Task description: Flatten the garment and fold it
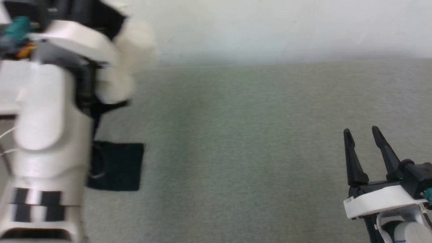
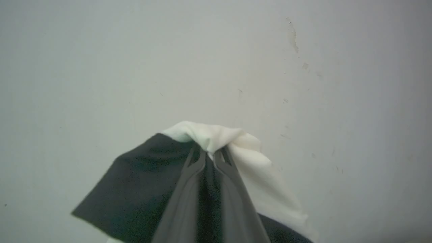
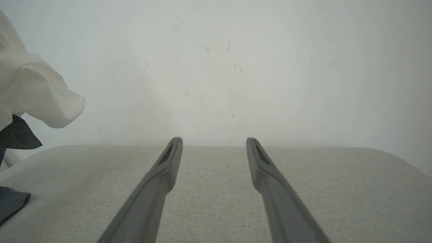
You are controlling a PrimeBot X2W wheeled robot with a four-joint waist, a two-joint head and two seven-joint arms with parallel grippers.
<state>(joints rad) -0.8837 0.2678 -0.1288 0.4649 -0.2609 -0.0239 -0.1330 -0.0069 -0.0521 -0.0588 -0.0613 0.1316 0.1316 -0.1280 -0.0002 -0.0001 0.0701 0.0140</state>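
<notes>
The garment (image 2: 243,148), white cloth with a black sleeve (image 2: 135,182), is bunched and hanging from my left gripper (image 2: 210,154), which is shut on a fold of it. In the head view my raised left arm (image 1: 50,111) covers the left side; white cloth (image 1: 131,57) billows beside it and a black sleeve (image 1: 118,167) hangs down toward the surface. My right gripper (image 1: 362,135) stands open and empty at the lower right, far from the garment. In the right wrist view the garment (image 3: 33,91) hangs at the left edge, apart from the open right gripper (image 3: 214,141).
A grey-green fabric-covered surface (image 1: 253,152) spreads under both arms, bare between the garment and my right gripper. A pale wall (image 1: 270,27) rises directly behind its far edge.
</notes>
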